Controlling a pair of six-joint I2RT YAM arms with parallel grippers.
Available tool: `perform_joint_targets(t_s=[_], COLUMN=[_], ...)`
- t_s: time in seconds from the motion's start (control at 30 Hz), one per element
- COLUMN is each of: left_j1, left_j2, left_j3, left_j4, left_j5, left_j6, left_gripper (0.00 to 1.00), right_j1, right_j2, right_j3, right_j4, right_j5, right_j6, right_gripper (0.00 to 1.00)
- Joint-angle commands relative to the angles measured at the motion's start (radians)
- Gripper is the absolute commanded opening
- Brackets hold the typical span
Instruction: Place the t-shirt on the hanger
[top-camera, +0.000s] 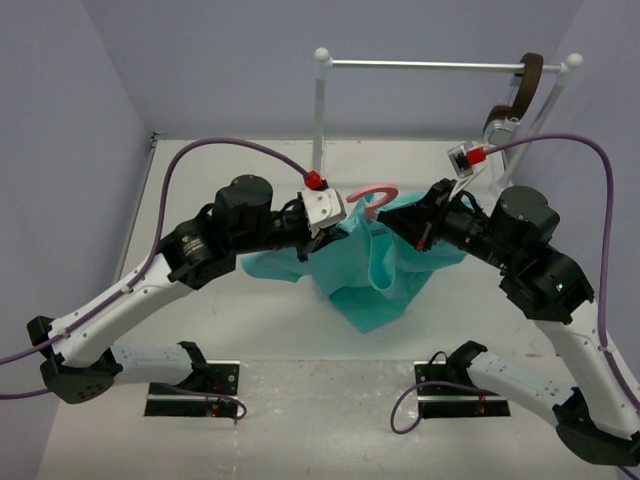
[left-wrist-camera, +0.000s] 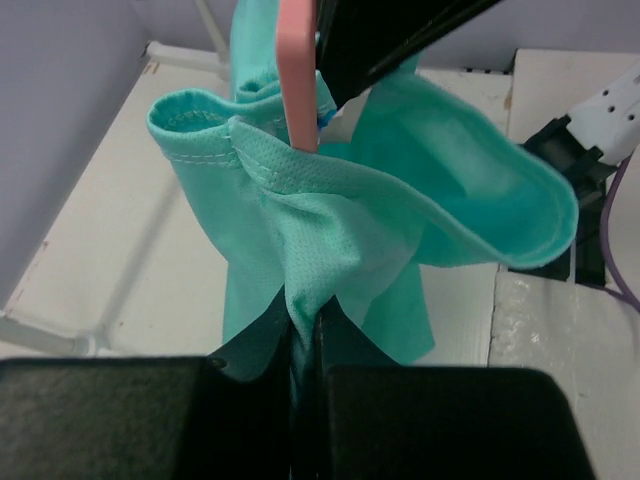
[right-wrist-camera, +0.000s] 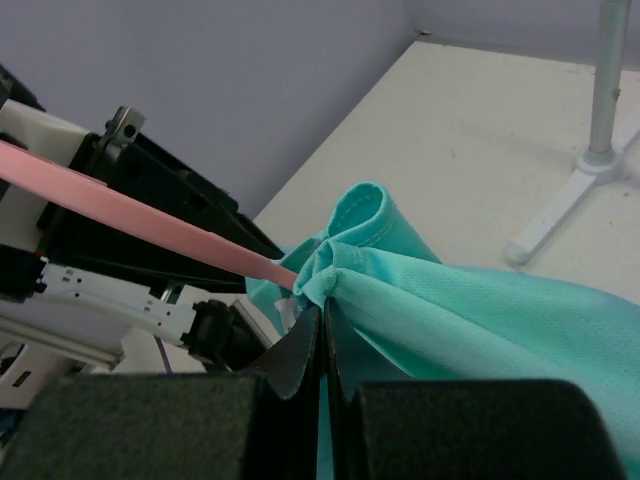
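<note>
On the left, the left gripper (top-camera: 322, 230) was stretched in over the middle of the table (top-camera: 280, 340). From above I could not make out its jaws under the white wrist block. Its own camera showed them plainly: two black fingers clenched on a gathered fold of the shirt (top-camera: 372, 275), the cloth squeezed into the slit between them.

The shirt was held up between the two arms, bunched at the top and sagging to a point below, with one flap trailing left beneath the left arm. Whether the lowest point touched the table I could not tell.

From overhead only the hook of the hanger (top-camera: 373, 196) showed, a pink curve rising behind the shirt's upper edge, between the two grippers. The left wrist view showed the same hook edge-on, running straight down to a hemmed opening of the shirt.

The right wrist view had the same pink hook coming in from the left and ending at the puckered hem, right at the fingertips. There the right gripper (top-camera: 402, 224) was pinched tight on the shirt's fold. Whether it also nipped the hanger's tip I could not tell.

Farther right and back stood a white rail (top-camera: 430, 66) with a brown strap (top-camera: 529, 84) draped over its right end. Only the overhead view showed it whole; the right wrist view caught just one post and foot.
</note>
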Motion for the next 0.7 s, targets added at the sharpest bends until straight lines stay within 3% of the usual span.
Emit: perform_joint_targets(t_s=[0.0, 0.07, 0.13, 0.2, 0.23, 0.43, 0.67], left_j1=[0.004, 0.004, 0.011, 0.018, 0.019, 0.037, 0.043], left_j2=[0.006, 0.006, 0.003, 0.003, 0.005, 0.081, 0.177], left_j3=[-0.024, -0.083, -0.125, -0.161, -0.165, -0.097, -0.027], left_j4=[0.29, 0.301, 0.301, 0.305, 0.306, 0.24, 0.131], left_j5=[0.175, 0.161, 0.137, 0.164, 0.18, 0.242, 0.578], left_j6=[-0.106, -0.101, -0.083, -0.061, -0.056, -0.052, 0.041], left_gripper=[0.0, 0.0, 0.0, 0.0, 0.0, 0.0, 0.0], right_j1=[0.009, 0.006, 0.005, 0.005, 0.005, 0.005, 0.005], right_j2=[-0.063, -0.121, -0.173, -0.22, -0.234, -0.24, -0.249], right_j3=[-0.056, -0.102, -0.131, -0.136, -0.13, -0.063, -0.091], right_j4=[-0.104, -0.125, -0.153, -0.174, -0.189, -0.249, -0.125], right_j5=[0.005, 0.156, 0.284, 0.322, 0.337, 0.352, -0.005], right_j6=[-0.034, -0.03, -0.019, -0.023, -0.023, -0.08, -0.335], right_gripper=[0.0, 0.05, 0.21, 0.44, 0.49, 0.55, 0.66])
